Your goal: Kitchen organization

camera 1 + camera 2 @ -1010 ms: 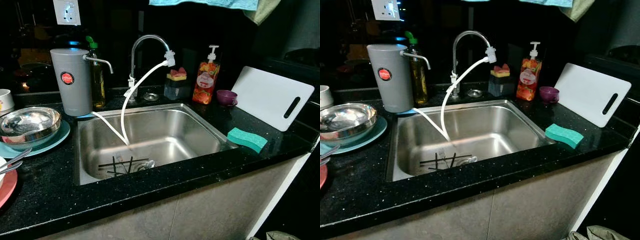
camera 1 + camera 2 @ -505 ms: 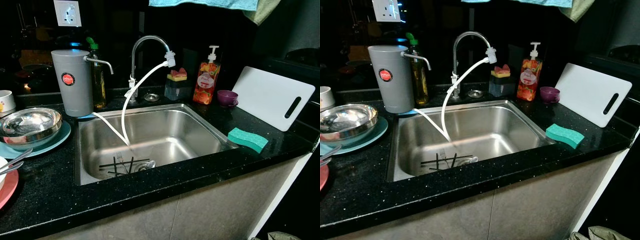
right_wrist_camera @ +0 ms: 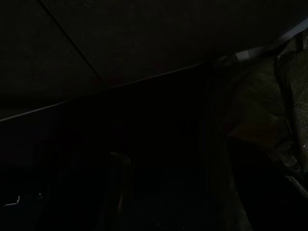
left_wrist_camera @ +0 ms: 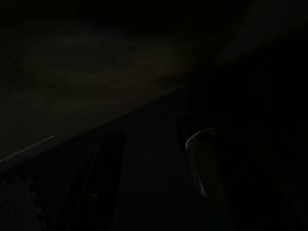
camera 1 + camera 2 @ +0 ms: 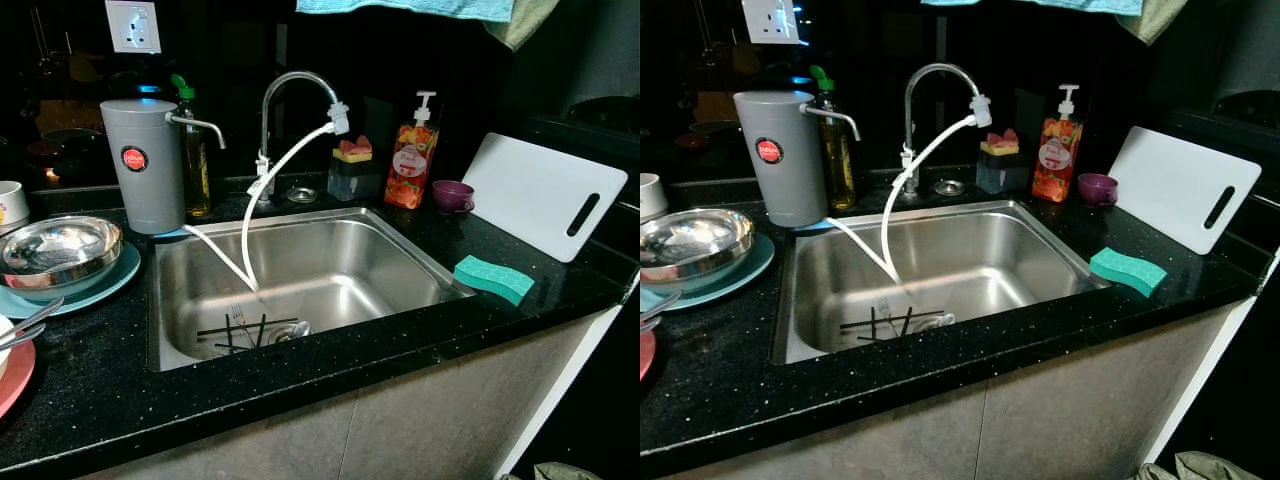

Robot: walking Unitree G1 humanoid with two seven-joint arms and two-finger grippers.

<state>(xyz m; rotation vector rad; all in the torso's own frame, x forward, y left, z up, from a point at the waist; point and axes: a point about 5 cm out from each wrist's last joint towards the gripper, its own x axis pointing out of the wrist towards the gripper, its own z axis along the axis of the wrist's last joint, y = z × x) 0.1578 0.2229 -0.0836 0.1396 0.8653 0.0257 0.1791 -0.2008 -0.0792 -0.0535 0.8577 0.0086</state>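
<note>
Wall socket (image 5: 133,25), hanging towel (image 5: 410,6)

L gripper (image 4: 154,163): seen in the very dark L wrist view, arm hanging idle in shade. Two fingers (image 4: 207,163) faintly made out, set apart with a gap between them. R gripper (image 3: 163,192): R wrist view too dark; one finger (image 3: 118,187) barely made out, arm idle.

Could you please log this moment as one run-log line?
phase: facing sink | utensils lying in basin | sponge on counter right | steel bowl left | both arms idle
</note>
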